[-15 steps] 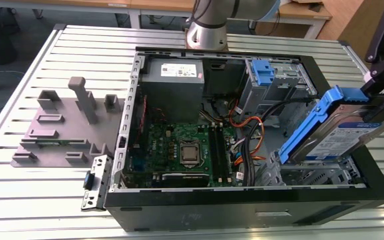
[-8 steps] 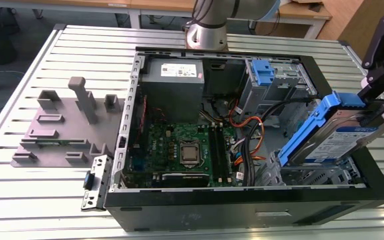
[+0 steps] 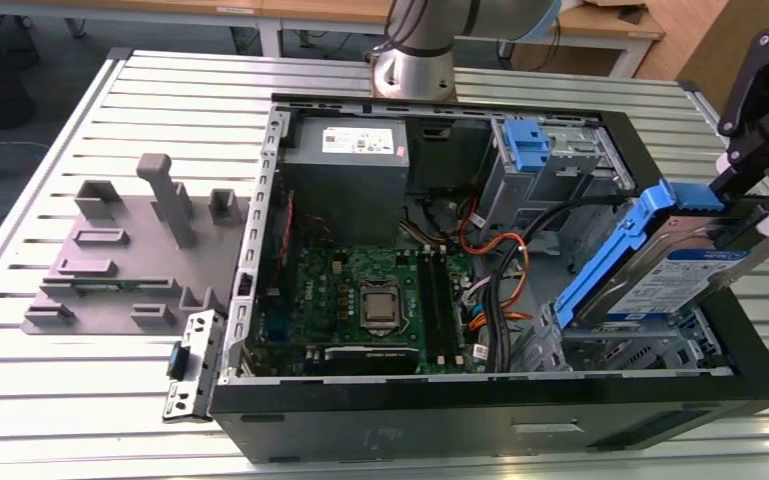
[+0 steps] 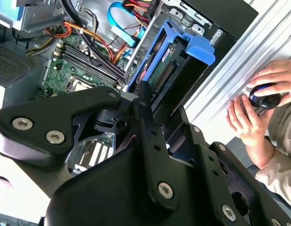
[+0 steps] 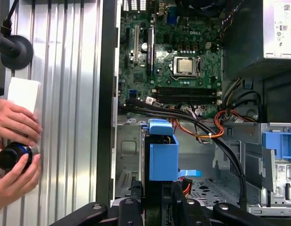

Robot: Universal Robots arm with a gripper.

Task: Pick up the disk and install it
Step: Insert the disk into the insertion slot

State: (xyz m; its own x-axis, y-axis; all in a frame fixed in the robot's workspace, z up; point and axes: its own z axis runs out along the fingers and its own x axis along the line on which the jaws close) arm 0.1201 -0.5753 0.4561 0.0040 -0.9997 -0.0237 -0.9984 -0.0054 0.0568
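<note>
You have a silver-metal disk (image 3: 671,280) with glossy blue plastic rails (image 3: 611,262), a matt black end effector (image 5: 157,197), and a ribbed, smooth metal tabletop (image 3: 37,400).

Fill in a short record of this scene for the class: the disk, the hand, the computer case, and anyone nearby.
disk: tilted, lower end at the drive cage, not seated flat
hand: shut on the disk's upper end
computer case: open on the slatted table, motherboard exposed
person's hands: on the table beside the case, around a small dark round object
</note>
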